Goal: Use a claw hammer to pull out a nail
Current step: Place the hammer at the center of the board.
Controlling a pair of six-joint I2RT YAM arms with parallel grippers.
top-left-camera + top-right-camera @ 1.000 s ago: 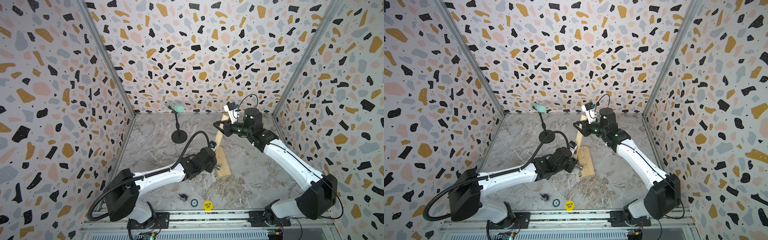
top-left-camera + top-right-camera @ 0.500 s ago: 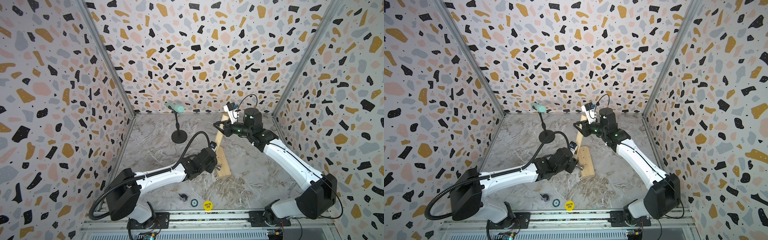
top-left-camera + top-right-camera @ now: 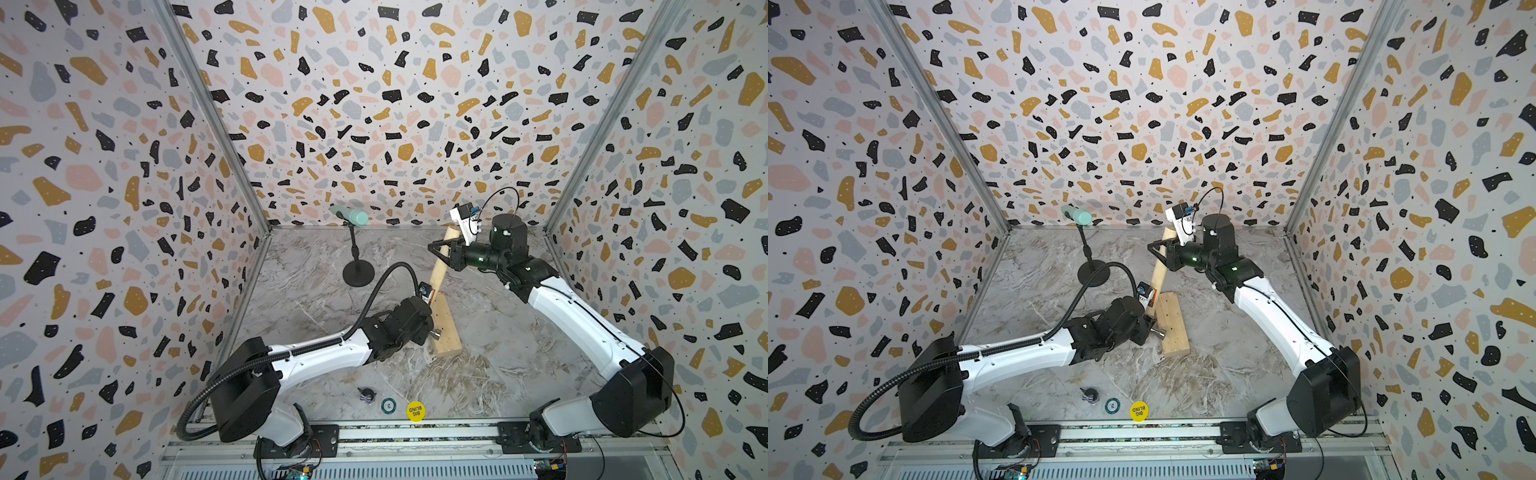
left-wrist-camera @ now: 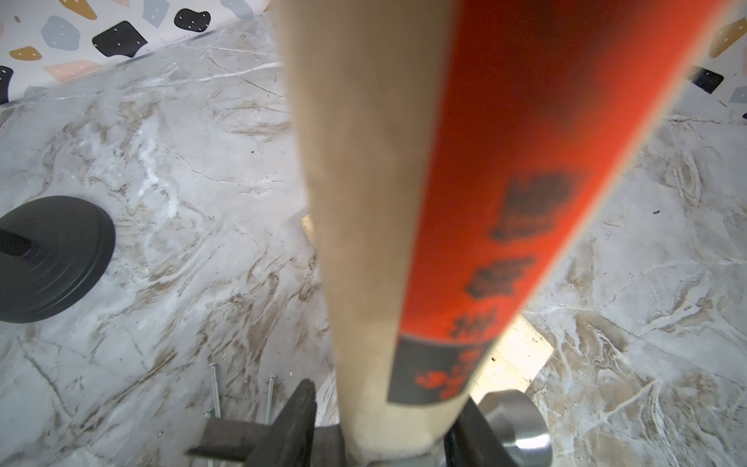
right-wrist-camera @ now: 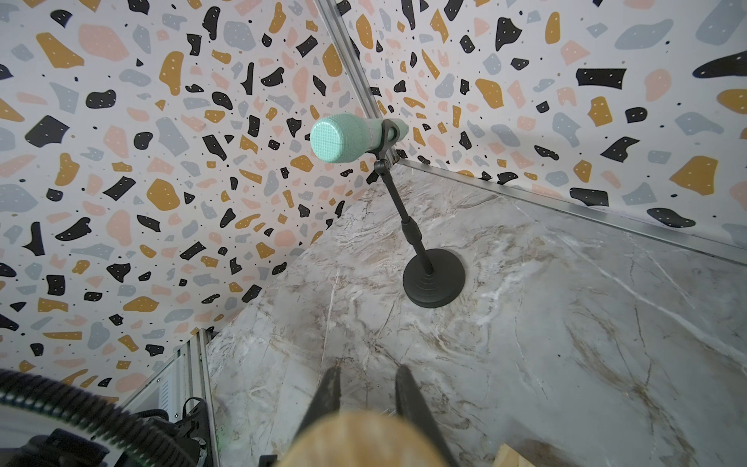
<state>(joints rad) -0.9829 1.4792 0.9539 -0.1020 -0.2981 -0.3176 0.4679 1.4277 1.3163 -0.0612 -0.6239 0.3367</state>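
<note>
- The claw hammer (image 3: 439, 266) stands steeply tilted at the centre of both top views (image 3: 1158, 270). Its long axis runs from the head, low against the wood block, up and slightly right toward the back wall, with the free end uppermost.
- The wood block (image 3: 448, 332) lies flat on the marble floor (image 3: 519, 353), just below the frame's centre. Its long side runs roughly the same way as the handle.
- My right gripper (image 3: 434, 249) is clenched on the handle near its free end. In the right wrist view that end is only a blur between my fingers (image 5: 329, 396).
- My left gripper (image 4: 388, 408) grasps the handle just above the head, one finger on either side of the blurred orange-and-black label.
- The steel striking face (image 4: 515, 428) shows at the block's edge. The claw is hidden under my left gripper, so I cannot tell what it touches.
- Two thin loose nails (image 4: 214, 384) lie on the floor beside my left finger, partly cut off by it. Whether a nail sits in the block I cannot make out.
</note>
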